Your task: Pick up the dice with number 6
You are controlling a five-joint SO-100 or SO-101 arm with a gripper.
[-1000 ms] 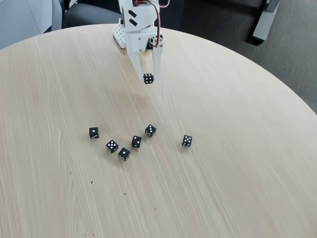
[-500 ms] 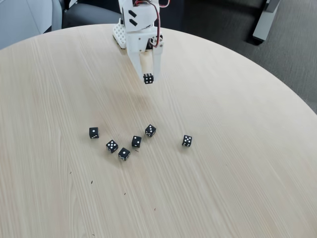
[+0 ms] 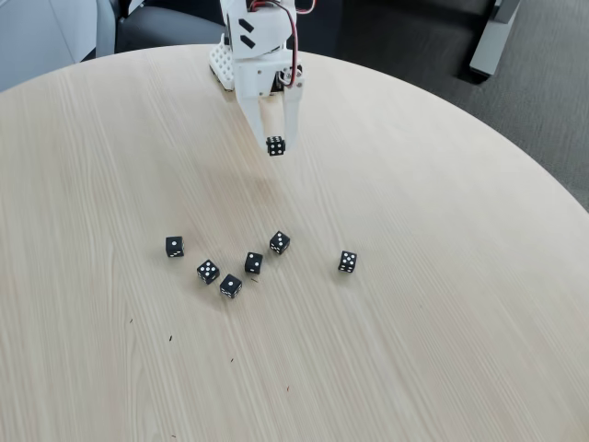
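In the fixed view a small black die with white pips (image 3: 275, 145) hangs above the table, pinched between the tips of my white gripper (image 3: 275, 145), which is shut on it. The face towards the camera shows two rows of pips; it looks like the dice with number 6, though the pips are too small to count surely. The white arm reaches down from the table's far edge. A faint shadow lies on the wood just below the held die.
Several more black dice lie on the round light-wood table (image 3: 442, 304): a cluster at mid-left (image 3: 230, 267) and a lone one (image 3: 347, 261) to the right. Dark floor lies beyond the table's far and right edges.
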